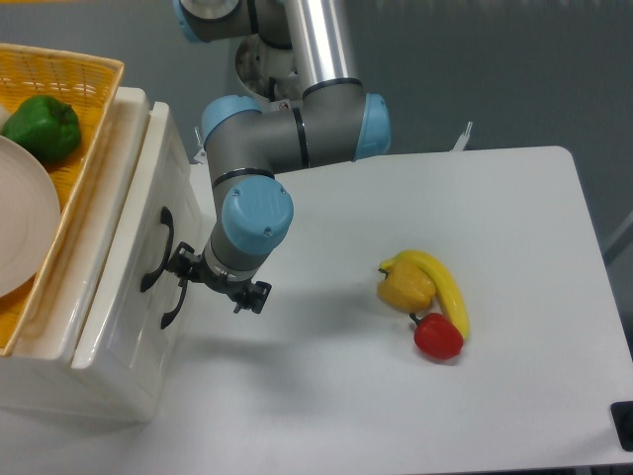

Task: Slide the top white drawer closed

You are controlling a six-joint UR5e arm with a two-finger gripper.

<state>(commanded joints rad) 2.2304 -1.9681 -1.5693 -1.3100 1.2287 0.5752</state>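
Observation:
The top white drawer (pixel 134 262) stands slightly out of the small cabinet at the left, its curved black handle (pixel 156 251) facing right. A narrow gap still shows between the drawer front and the cabinet top. My gripper (pixel 220 281) hangs under the blue wrist, right beside the drawer front at handle height. Its left finger (pixel 184 265) touches the front near the handles, and the right finger (pixel 256 295) stands apart over the table. The jaws look spread, with nothing between them.
A lower drawer's black handle (pixel 171 303) sits just below. On the cabinet rests a yellow woven basket (pixel 69 74) holding a green pepper (pixel 43 127) and a white plate (pixel 25 228). A yellow pepper (pixel 406 286), banana (pixel 447 292) and red pepper (pixel 438 336) lie to the right.

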